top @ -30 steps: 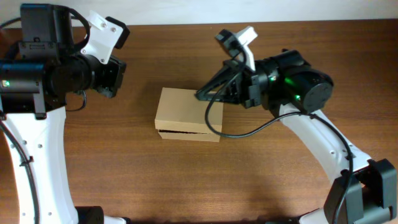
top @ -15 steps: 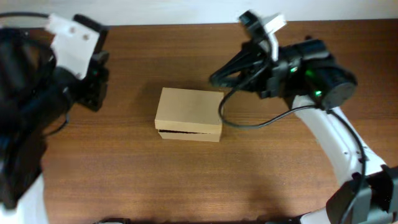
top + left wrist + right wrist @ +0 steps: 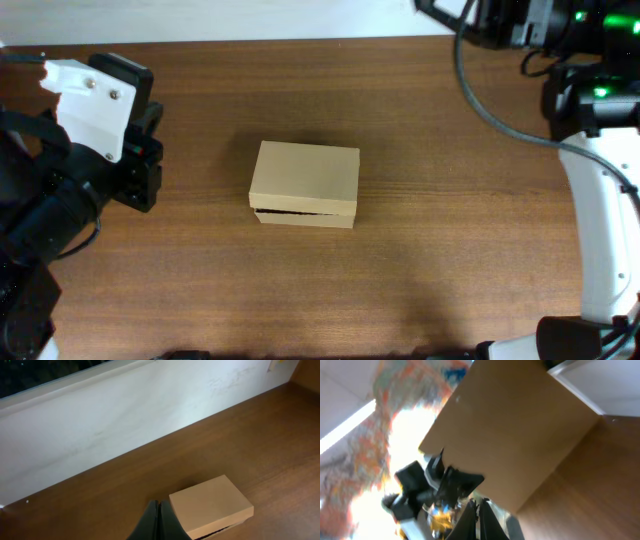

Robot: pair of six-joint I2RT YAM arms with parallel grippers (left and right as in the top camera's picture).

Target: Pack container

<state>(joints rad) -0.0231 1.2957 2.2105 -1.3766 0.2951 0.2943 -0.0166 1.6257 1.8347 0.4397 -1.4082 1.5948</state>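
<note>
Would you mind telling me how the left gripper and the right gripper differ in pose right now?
The left gripper points forward and slightly down, the container just beside its tip in its wrist view; the right gripper is tilted away, its view showing no container. Overhead, the left arm sits level with the container but apart; the right arm is at the far corner, mostly cut off. Both have jaws shut and empty.

Wood table (image 3: 400, 270) – white wall (image 3: 125, 420) behind.
</note>
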